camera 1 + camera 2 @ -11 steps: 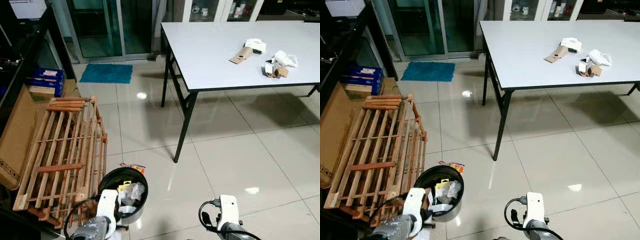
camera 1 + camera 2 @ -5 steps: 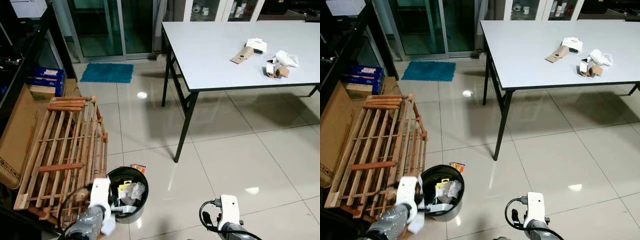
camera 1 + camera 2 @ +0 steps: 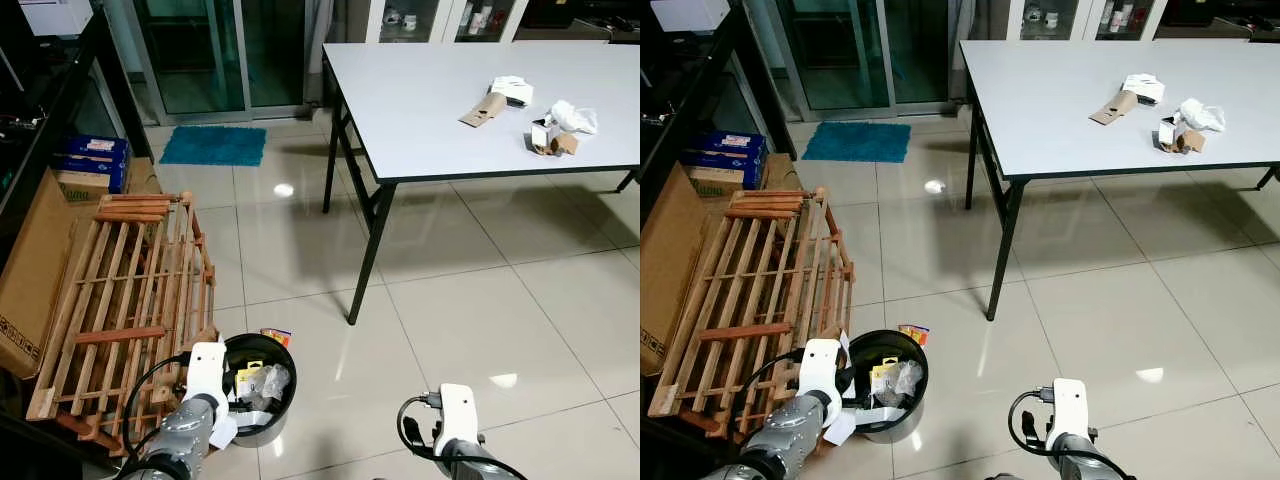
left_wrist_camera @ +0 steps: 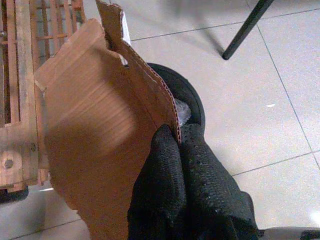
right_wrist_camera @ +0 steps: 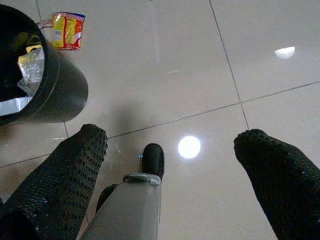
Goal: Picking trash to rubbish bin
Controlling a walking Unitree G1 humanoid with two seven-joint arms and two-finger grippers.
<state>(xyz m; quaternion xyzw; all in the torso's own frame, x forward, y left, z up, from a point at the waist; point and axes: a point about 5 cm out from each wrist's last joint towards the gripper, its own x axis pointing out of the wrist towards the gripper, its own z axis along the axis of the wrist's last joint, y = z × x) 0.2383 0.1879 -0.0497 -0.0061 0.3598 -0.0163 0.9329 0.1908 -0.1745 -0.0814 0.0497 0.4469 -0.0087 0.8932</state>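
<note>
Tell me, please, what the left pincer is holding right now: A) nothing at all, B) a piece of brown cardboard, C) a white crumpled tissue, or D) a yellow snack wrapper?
B: the left pincer is shut on a piece of brown cardboard, beside the black bin.

No text, label or number could be read. Print on the yellow-red wrapper (image 5: 68, 31) beyond the right gripper (image 5: 170, 150) and on the blue boxes (image 3: 92, 158) was too small to make out.
</note>
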